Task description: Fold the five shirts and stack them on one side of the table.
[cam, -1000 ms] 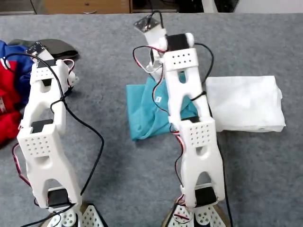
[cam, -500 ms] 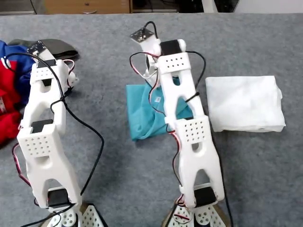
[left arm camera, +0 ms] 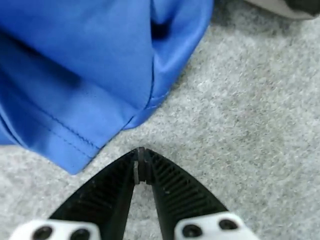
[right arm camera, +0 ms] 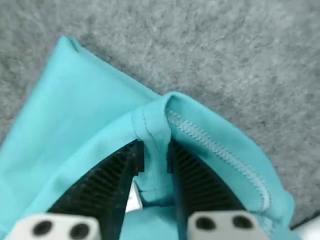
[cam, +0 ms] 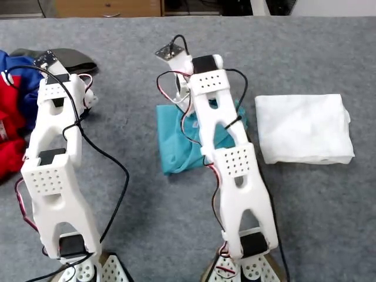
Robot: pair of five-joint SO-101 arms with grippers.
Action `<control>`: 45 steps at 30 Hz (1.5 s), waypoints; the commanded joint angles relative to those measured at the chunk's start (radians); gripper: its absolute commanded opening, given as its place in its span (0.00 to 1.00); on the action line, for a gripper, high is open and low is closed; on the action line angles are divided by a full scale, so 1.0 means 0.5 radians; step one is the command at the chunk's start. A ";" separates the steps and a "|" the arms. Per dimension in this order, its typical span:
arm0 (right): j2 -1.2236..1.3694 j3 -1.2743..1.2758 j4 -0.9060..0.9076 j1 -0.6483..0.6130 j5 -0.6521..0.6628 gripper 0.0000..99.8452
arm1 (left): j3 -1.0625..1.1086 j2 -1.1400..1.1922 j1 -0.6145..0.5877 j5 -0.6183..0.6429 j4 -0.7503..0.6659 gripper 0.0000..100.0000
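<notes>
A teal shirt [cam: 179,141] lies partly folded on the grey table near the middle. In the right wrist view my right gripper [right arm camera: 154,155] is closing on a raised fold of the teal shirt [right arm camera: 90,120] near its stitched hem. A folded white shirt [cam: 304,128] rests to the right. A blue shirt [left arm camera: 75,65] lies just beyond my left gripper [left arm camera: 141,167], which is shut on nothing over bare table. The left arm [cam: 56,135] stands beside a pile of red and blue shirts [cam: 10,111] at the left edge.
A dark garment [cam: 70,59] lies behind the left arm at the back left. Black and red cables [cam: 111,170] trail over the table between the arms. Wooden furniture [cam: 108,7] stands past the far edge. Bare grey table [cam: 329,223] spreads at the front right.
The right arm has moved down onto the teal shirt's fold, its gripper closing. The left arm has kept still.
</notes>
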 commanded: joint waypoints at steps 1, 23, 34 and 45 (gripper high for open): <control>-0.023 -0.063 -0.031 0.075 0.018 0.09 | -0.098 -0.032 0.031 -0.021 -0.025 0.02; -0.023 -0.183 0.058 0.130 0.071 0.12 | -0.098 -0.029 0.028 -0.015 -0.034 0.02; -0.011 -0.173 0.058 0.109 0.129 0.11 | -0.098 -0.029 0.028 -0.015 -0.034 0.02; -0.026 -0.183 0.061 0.121 0.172 0.00 | -0.098 -0.026 0.028 -0.021 -0.034 0.02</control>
